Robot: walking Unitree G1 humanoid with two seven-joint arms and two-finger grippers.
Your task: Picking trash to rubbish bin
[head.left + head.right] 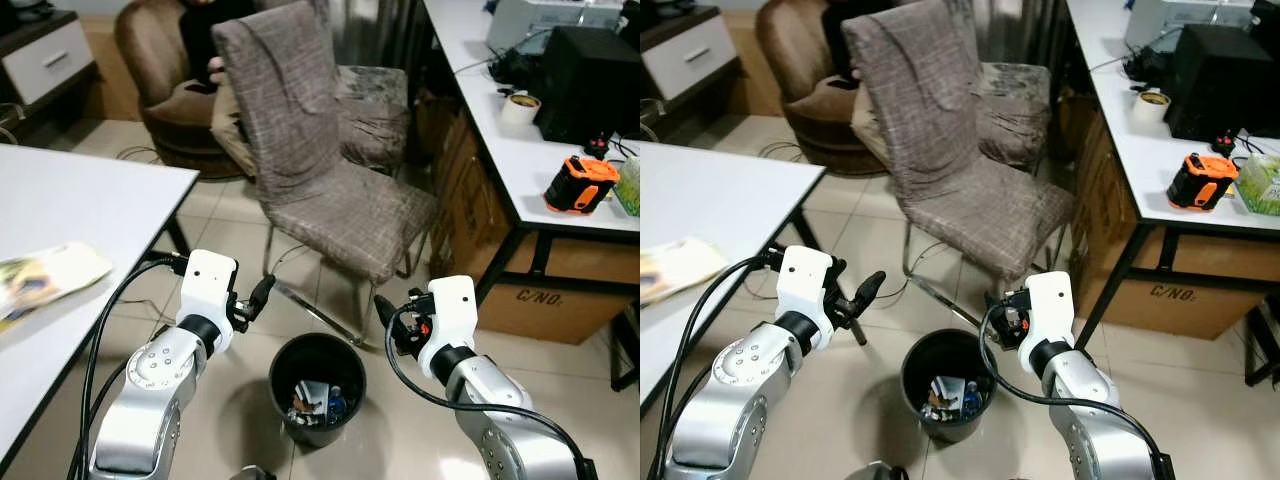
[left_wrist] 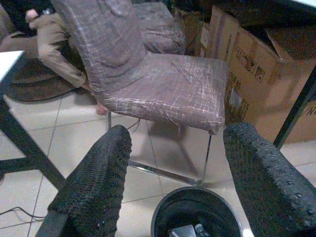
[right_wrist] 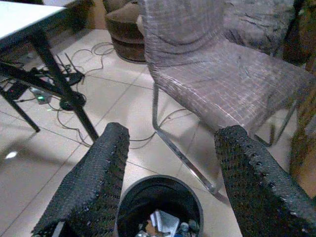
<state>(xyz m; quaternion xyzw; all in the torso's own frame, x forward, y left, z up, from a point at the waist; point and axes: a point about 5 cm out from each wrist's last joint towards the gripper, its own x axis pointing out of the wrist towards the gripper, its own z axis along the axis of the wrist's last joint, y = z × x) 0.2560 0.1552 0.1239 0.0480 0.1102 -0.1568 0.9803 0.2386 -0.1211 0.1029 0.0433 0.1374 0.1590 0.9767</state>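
A round black rubbish bin (image 1: 317,388) stands on the tiled floor between my two arms, with several pieces of trash (image 1: 312,401) inside. My left gripper (image 1: 260,297) is raised above and left of the bin, open, nothing between its fingers (image 2: 94,187). My right gripper (image 1: 385,312) hangs above and right of the bin, open and empty too. Both wrist views look down past the fingers (image 3: 89,182) onto the bin's rim (image 3: 159,197).
A grey fabric chair (image 1: 320,170) stands just behind the bin. A white table (image 1: 70,220) with a crumpled wrapper is on my left. A desk (image 1: 540,150) with cardboard boxes (image 1: 545,295) below is on my right. A person (image 1: 205,50) sits in a brown armchair behind.
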